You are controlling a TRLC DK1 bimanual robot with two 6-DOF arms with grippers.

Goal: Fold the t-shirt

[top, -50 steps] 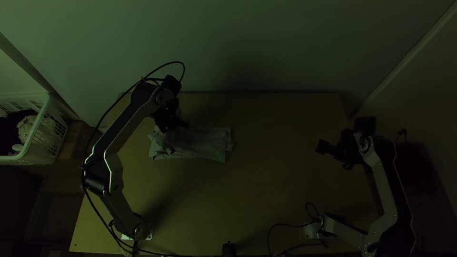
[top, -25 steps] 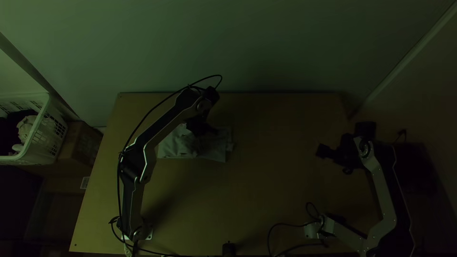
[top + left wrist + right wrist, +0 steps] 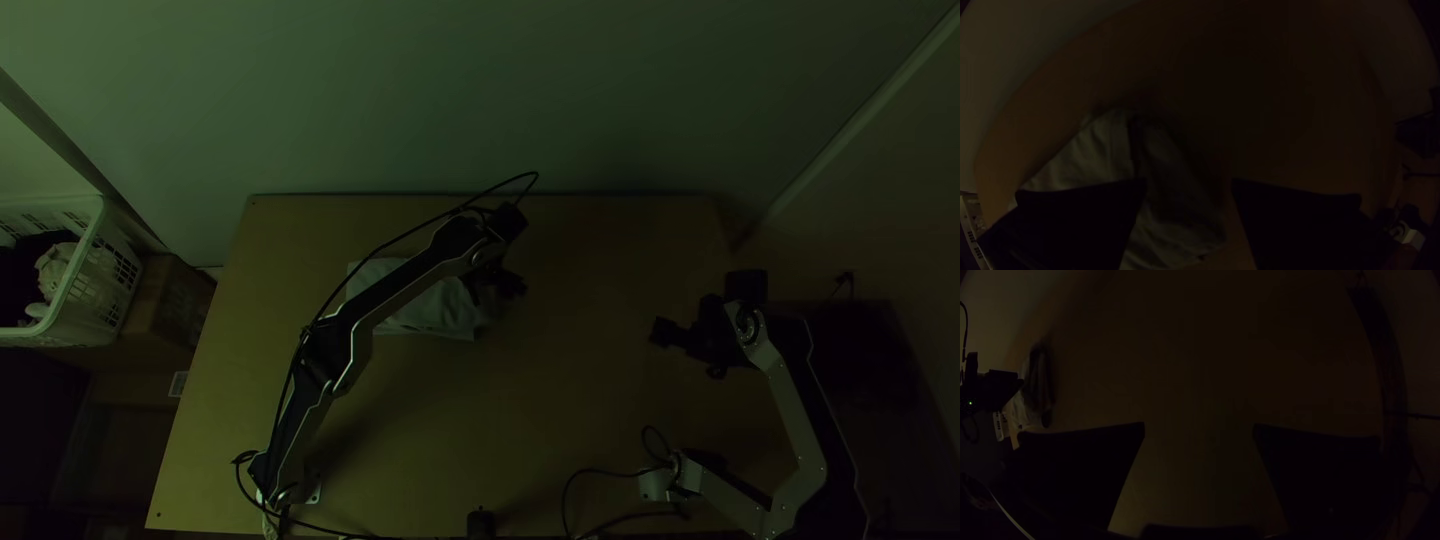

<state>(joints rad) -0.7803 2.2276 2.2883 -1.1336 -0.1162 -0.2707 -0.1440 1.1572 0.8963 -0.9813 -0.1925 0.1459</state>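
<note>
The pale t-shirt [image 3: 430, 312] lies in a compact folded bundle left of the table's middle, partly under the left arm. At its right end is my left gripper [image 3: 510, 287], above the cloth's edge. In the left wrist view my left gripper [image 3: 1189, 187] is open, with part of the t-shirt [image 3: 1095, 155] behind and between its fingers. Off to the right of the table, well apart from the cloth, is my right gripper [image 3: 662, 332]. The right wrist view has my right gripper [image 3: 1199, 430] open over bare wood, and the t-shirt [image 3: 1035, 387] far off.
A white basket [image 3: 88, 275] holding clothes stands left of the table, beside a cardboard box [image 3: 172, 300]. Bare wood of the table [image 3: 560, 400] lies between the arms. A small black object [image 3: 481, 523] sits at the near edge, and cables loop near the right base.
My left gripper has swept right across the t-shirt to its right end, uncovering more of the cloth's left part. The right gripper has shifted slightly left and down. The cloth's left end has drawn in to the right.
</note>
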